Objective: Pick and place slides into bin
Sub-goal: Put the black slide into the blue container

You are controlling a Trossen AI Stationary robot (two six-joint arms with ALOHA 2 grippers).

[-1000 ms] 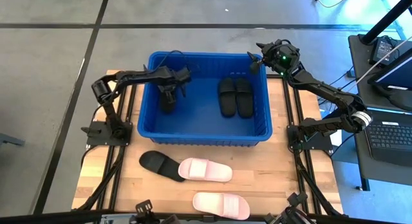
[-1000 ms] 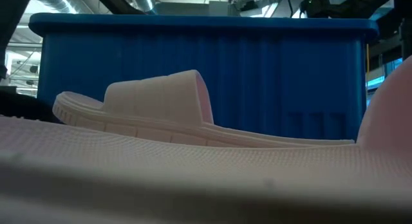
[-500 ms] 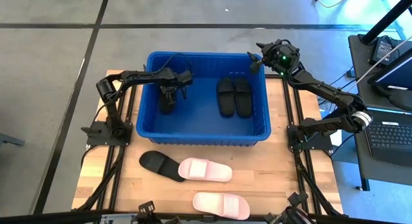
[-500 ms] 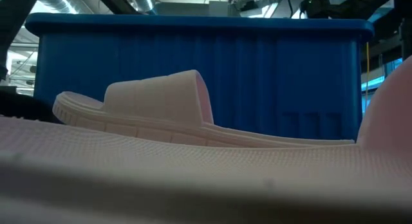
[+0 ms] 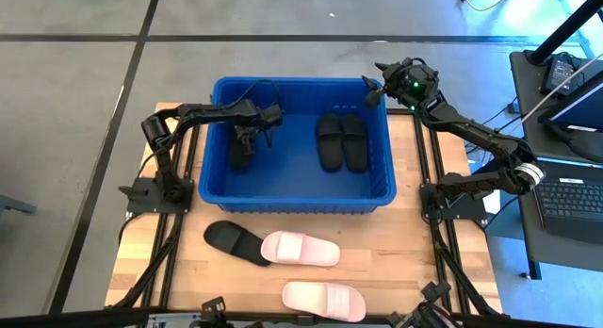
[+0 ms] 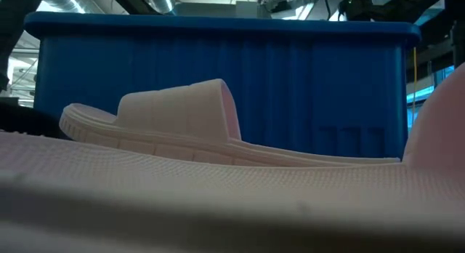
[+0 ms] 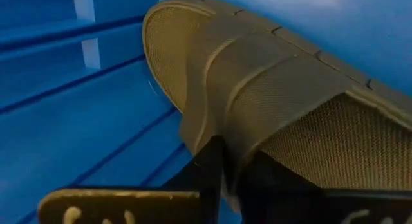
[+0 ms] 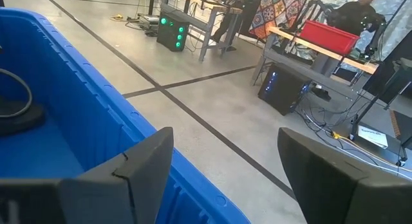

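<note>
My left gripper (image 5: 247, 138) is down inside the bin (image 5: 219, 188), over its left half, clenched on a black slide (image 5: 242, 151). In the left wrist view the dark fingers (image 7: 212, 166) pinch the side of that slide (image 7: 277, 114) just where its strap meets the sole, with the bin's ribbed blue wall close behind. Whether the sole rests on the bin floor I cannot tell.

To the right of it, in the right half of the bin, two more black slides (image 5: 341, 141) lie side by side, touching, toes toward the far wall.

On the wooden table (image 5: 424, 262) near me, in front of the bin, a fourth black slide (image 5: 236, 241) lies at an angle, its end touching a pale pink slide (image 5: 301, 250). A second pale pink slide (image 5: 324, 300) lies nearer still (the low view is mostly filled by it).

My right gripper (image 5: 373, 90) hangs above the bin's far right corner, its fingers (image 8: 138, 166) spread wide and holding nothing, the blue rim (image 8: 122, 114) passing beneath them.
</note>
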